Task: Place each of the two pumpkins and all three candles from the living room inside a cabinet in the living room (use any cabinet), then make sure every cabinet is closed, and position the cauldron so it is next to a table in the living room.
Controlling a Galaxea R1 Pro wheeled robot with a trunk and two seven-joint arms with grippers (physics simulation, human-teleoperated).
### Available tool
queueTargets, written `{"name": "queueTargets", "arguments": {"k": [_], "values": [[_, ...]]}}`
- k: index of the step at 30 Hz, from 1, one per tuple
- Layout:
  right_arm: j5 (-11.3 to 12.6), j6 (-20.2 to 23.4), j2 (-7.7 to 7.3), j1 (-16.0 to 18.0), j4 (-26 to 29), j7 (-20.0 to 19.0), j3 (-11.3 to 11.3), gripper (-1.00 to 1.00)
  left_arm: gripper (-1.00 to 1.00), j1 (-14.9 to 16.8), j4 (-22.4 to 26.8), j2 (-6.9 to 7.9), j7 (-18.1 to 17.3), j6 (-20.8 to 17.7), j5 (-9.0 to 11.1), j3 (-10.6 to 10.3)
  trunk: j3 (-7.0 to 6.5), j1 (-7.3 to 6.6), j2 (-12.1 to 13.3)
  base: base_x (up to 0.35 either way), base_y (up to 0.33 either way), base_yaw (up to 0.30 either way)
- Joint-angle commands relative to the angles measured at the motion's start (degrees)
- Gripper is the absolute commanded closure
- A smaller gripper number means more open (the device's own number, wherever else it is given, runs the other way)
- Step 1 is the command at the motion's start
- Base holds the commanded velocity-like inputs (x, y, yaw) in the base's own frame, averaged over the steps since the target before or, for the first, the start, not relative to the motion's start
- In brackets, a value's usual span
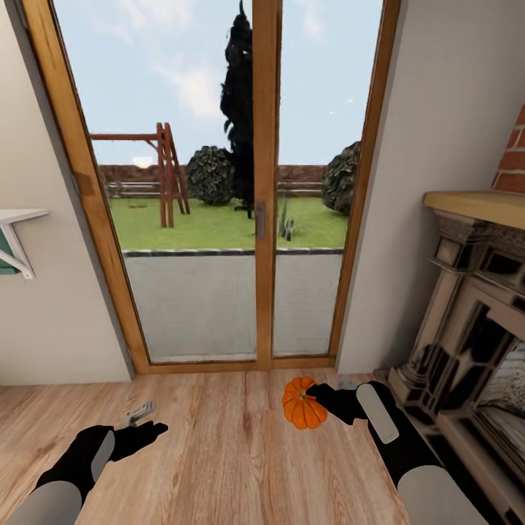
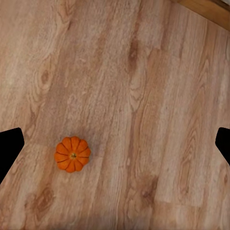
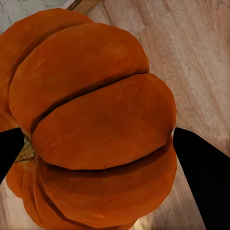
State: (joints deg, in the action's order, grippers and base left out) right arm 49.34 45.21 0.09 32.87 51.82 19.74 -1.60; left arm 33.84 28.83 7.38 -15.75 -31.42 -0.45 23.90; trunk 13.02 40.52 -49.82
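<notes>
Before the glass doors (image 1: 211, 182), over wood floor (image 1: 219, 437), the right gripper (image 1: 321, 397) clamped 1 pumpkin (image 1: 301, 406); the left gripper (image 1: 142, 430) gaped empty above another pumpkin (image 2: 72, 154).

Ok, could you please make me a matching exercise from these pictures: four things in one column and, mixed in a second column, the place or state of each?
Things:
1. pumpkin
2. left gripper
3. fireplace
4. glass door

Place or state:
A. open, holding nothing, above the wooden floor
B. straight ahead, with a garden behind it
C. held between the fingers of the right gripper
D. at the right side of the head view, with a wooden mantel on top

Right pairs: 1-C, 2-A, 3-D, 4-B
</notes>
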Motion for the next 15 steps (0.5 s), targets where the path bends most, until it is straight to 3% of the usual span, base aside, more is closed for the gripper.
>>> {"name": "queueTargets", "arguments": {"k": [1, 9, 15], "values": [[0.1, 0.0, 0.00, 0.0, 0.0, 0.2, 0.0, 1.00, -1.00, 0.0, 0.0, 0.00, 0.0, 0.0, 0.0, 0.0, 0.18, 0.23, -0.4, 0.000, 0.000, 0.000], [-0.1, 0.3, 0.76, 0.0, 0.1, 0.5, -0.7, 1.00, -1.00, 0.0, 0.0, 0.00, 0.2, -1.3, 0.0, 0.0, 1.62, 1.98, -3.6, 0.000, 0.000, 0.000], [-0.1, 1.3, 0.84, 0.0, 2.6, 0.5, -3.8, 1.00, -1.00, 0.8, 0.0, 0.45, 0.4, -5.6, -0.2, -0.1, 2.70, 3.30, -6.0, 0.000, 0.000, 0.000]]}}
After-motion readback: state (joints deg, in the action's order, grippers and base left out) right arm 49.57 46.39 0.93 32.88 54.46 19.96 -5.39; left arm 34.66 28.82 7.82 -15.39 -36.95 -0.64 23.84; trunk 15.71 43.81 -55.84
